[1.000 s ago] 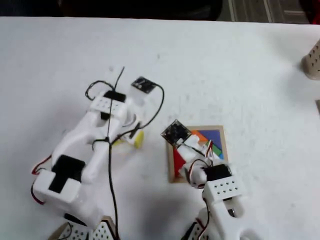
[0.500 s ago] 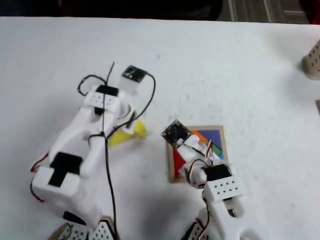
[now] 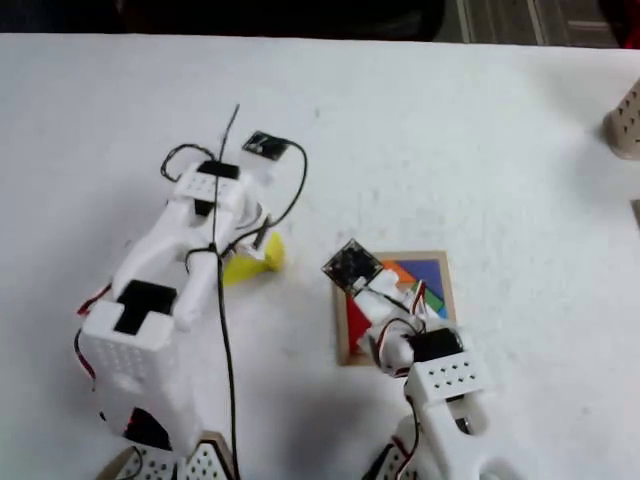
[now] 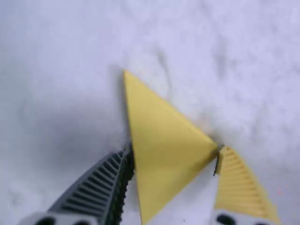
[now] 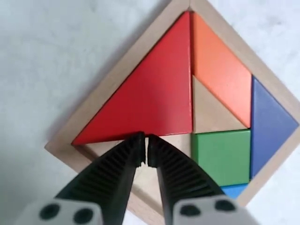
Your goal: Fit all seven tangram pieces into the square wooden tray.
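Note:
My left gripper (image 4: 173,154) is shut on a yellow triangle (image 4: 159,140), which sits between its grey and yellow fingers just over the white table. From above, the yellow triangle (image 3: 250,266) shows beside the left arm, left of the square wooden tray (image 3: 447,285). My right gripper (image 5: 144,150) is shut with nothing in it and hangs over the near corner of the tray (image 5: 112,86). In the tray lie a large red triangle (image 5: 154,98), an orange piece (image 5: 218,70), a blue triangle (image 5: 272,122) and a green square (image 5: 220,154). Between them is a wood-coloured triangle (image 5: 211,115).
The right arm (image 3: 430,360) covers the near part of the tray in the high view. A beige perforated object (image 3: 625,120) stands at the far right edge. Open white table lies behind and to the right of the tray.
The left arm has swung away from the tray, toward the far left. More of the yellow triangle now shows from above. The right arm has not moved.

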